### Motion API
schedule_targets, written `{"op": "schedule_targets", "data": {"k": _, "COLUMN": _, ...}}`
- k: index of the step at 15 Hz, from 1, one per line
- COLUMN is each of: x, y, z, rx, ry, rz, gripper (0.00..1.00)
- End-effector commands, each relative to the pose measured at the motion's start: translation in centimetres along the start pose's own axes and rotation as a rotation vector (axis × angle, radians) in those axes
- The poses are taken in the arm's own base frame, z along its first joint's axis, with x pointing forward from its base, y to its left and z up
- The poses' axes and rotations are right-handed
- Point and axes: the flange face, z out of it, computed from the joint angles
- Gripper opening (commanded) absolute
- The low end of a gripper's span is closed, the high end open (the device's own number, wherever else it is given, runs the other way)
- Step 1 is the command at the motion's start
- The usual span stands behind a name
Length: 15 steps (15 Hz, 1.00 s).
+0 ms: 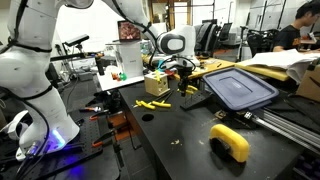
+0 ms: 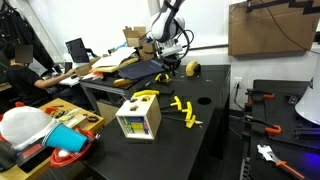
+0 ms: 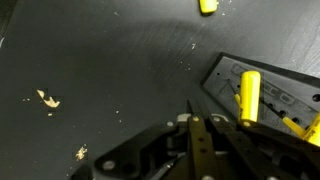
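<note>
The wrist view cuts off most of the gripper [image 3: 195, 122]. Only its dark fingers [image 3: 196, 140] rise from the bottom edge. They are pressed together, and nothing shows between them. In both exterior views the gripper [image 1: 182, 82] [image 2: 167, 66] is small and partly lost against clutter, so its tips are hard to make out there.

Just to the right of the fingers lies a dark tool stand [image 3: 225, 75], which runs out of the picture at the right edge. A yellow hex key handle sits in the stand, near the fingertips but apart from them. Whether the fingers touch the stand's edge cannot be told.

The surface is a black table [image 3: 110, 70], scuffed, with pale chipped spots to the left of the fingers. The room behind is a busy workshop with desks, monitors and a seated person [image 1: 305, 20].

Well beyond the fingertips, at the top edge of the wrist view, sits a small yellow piece [image 3: 207, 6], half cut off. In both exterior views a small box [image 1: 155, 84] [image 2: 138, 122] with a yellow piece on top stands well away from the fingers. Loose yellow pieces [image 1: 152, 104] [image 2: 185, 108] are scattered beside it. A yellow roll [image 1: 230, 142] [image 2: 192, 68] lies away from the stand [image 1: 240, 88] [image 2: 145, 70].
</note>
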Motion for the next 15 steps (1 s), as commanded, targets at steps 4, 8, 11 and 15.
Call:
{"op": "schedule_targets", "data": {"k": 4, "x": 0.81, "y": -0.98, "z": -0.72, "rx": 0.035, "ry": -0.015, "rz": 0.026, "gripper": 0.0}}
{"op": "schedule_targets", "data": {"k": 8, "x": 0.53, "y": -1.32, "z": -0.9, "rx": 0.055, "ry": -0.046, "rz": 0.035, "gripper": 0.0}}
{"op": "schedule_targets", "data": {"k": 11, "x": 0.84, "y": -1.52, "z": -0.72, "rx": 0.07, "ry": -0.063, "rz": 0.034, "gripper": 0.0}}
{"op": "schedule_targets", "data": {"k": 15, "x": 1.19, "y": -1.43, "z": -0.66, "rx": 0.079, "ry": -0.076, "rz": 0.036, "gripper": 0.0}}
